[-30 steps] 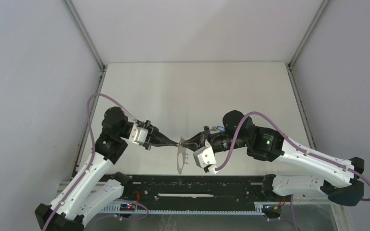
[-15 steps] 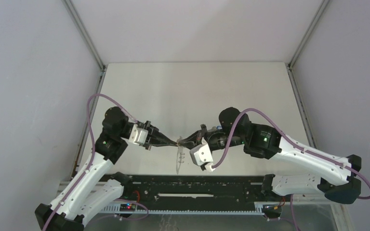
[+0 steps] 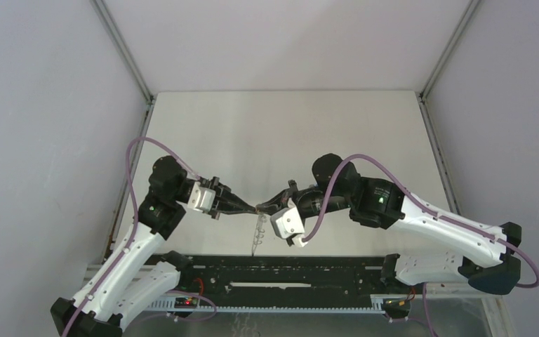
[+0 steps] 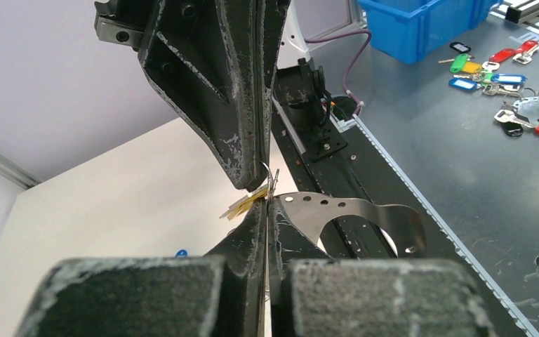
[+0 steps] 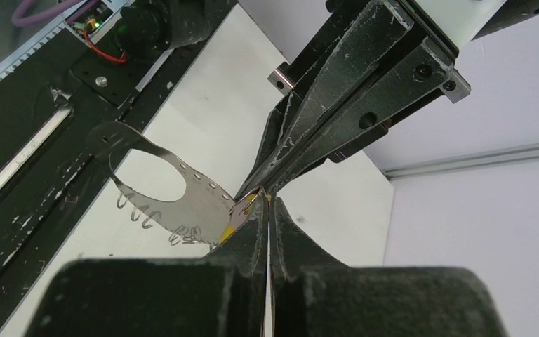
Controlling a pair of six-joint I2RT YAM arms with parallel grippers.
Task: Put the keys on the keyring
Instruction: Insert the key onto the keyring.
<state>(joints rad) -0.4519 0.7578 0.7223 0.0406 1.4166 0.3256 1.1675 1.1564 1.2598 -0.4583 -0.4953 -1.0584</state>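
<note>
Honestly, the spot where everything's meeting is hard to read. From the top camera the keyring (image 3: 257, 235) is showing nearly edge-on, just a thin sliver dangling under the fingertips, and whatever's at its top end is getting lost behind them.

The wrist cams are helping more. A yellow key (image 4: 242, 205) is peeking out right at the keyring's top end. It's mostly covered by fingers, so only a bit of yellow plastic is showing. A blue speck (image 4: 180, 253) is lying on the desk (image 4: 112, 210) off to the left of the keyring in the left wrist view. It's half cut off by a finger and too small to call.

The left tool (image 4: 267, 204) is pressed together, pinching the keyring's top end, with the perforated metal curving away from its tips. The right tool (image 5: 267, 204) is pressed together too, sitting nose to nose with the left one at that same end. It looks like it's gripping the yellow key, but I can't be sure.

Both arms are folding inward from their bases, wrists lying roughly level. The keyring is hanging in the air below the tips, with its little wire loops (image 5: 147, 214) dangling along one edge.
</note>
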